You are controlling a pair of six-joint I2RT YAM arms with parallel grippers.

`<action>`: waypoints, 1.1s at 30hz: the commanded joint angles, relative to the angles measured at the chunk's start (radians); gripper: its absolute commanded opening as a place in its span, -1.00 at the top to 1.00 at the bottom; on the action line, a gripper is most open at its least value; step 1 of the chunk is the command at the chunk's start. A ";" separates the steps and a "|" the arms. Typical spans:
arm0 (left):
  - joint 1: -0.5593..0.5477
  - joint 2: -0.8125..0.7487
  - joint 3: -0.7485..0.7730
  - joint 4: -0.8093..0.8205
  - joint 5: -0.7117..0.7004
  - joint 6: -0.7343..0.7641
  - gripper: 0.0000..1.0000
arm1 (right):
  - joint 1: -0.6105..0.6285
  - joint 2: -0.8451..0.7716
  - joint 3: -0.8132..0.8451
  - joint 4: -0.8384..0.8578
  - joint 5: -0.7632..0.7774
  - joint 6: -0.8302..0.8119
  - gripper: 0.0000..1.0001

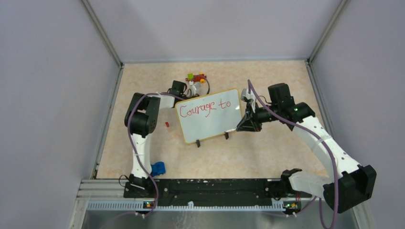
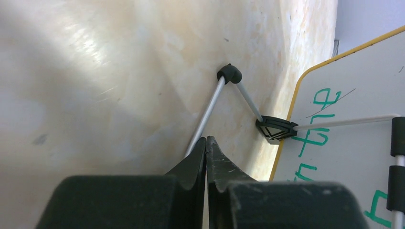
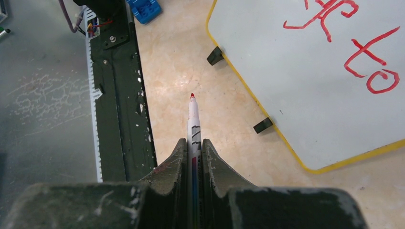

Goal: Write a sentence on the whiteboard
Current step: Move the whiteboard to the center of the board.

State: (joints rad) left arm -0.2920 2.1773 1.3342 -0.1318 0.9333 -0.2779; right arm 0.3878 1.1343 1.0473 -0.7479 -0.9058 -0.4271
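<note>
Looking over the rig: the whiteboard (image 1: 210, 125) stands propped mid-table (image 1: 267, 81), leaning back, btwn the two arms, w/ its two black feet (image 3: 263, 125) along the near edge. The sentence (image 1: 203, 109) is part-done: red words "Courage to" run along the top line, and the face below them is plain white. R gripper (image 3: 193, 143) is clamped on a marker (image 3: 193, 119), white barrel w/ red tip exposed. The tip sits off the board, in front of its near edge, over the tabletop and apart from the writing face. L gripper (image 2: 206, 143) is behind the board's upper-left corner, jaws pressed together w/ no gap. A thin grey rod (image 2: 207, 112) of the rear stand runs from a black elbow (image 2: 229, 74) down to just beside the fingertips; can't tell whether it's pinched or only alongside. The rear face carries green writing (image 2: 317, 136). Misc: small red piece (image 1: 166, 124) on the table left of the board, blue block (image 1: 157, 168) near the L arm base, coloured toy cluster (image 1: 197, 78) behind the board.
</note>
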 commanded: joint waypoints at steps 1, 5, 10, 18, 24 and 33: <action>0.039 -0.027 -0.058 0.119 -0.103 -0.025 0.85 | -0.013 -0.003 0.001 0.033 -0.015 -0.014 1.00; 0.040 -0.107 -0.048 0.120 -0.039 0.017 0.65 | -0.014 -0.005 0.009 0.033 -0.017 -0.013 1.00; 0.058 -0.217 0.057 -0.012 -0.071 0.116 0.15 | -0.015 -0.015 0.022 0.039 -0.030 0.003 1.00; 0.191 -0.349 0.368 -0.325 -0.207 0.384 -0.25 | -0.014 -0.020 0.030 0.028 -0.023 0.003 1.00; 0.170 -0.655 0.384 -0.759 -0.186 0.931 -0.06 | -0.015 -0.023 -0.003 0.054 -0.004 0.017 1.00; -0.179 -1.044 -0.226 -0.952 -0.382 1.151 0.26 | -0.061 0.005 -0.021 0.112 0.007 0.071 1.00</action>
State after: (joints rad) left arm -0.3878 1.1564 1.3579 -0.9745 0.6666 0.7708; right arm 0.3637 1.1343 1.0271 -0.6952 -0.8997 -0.3813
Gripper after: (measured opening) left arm 0.379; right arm 0.087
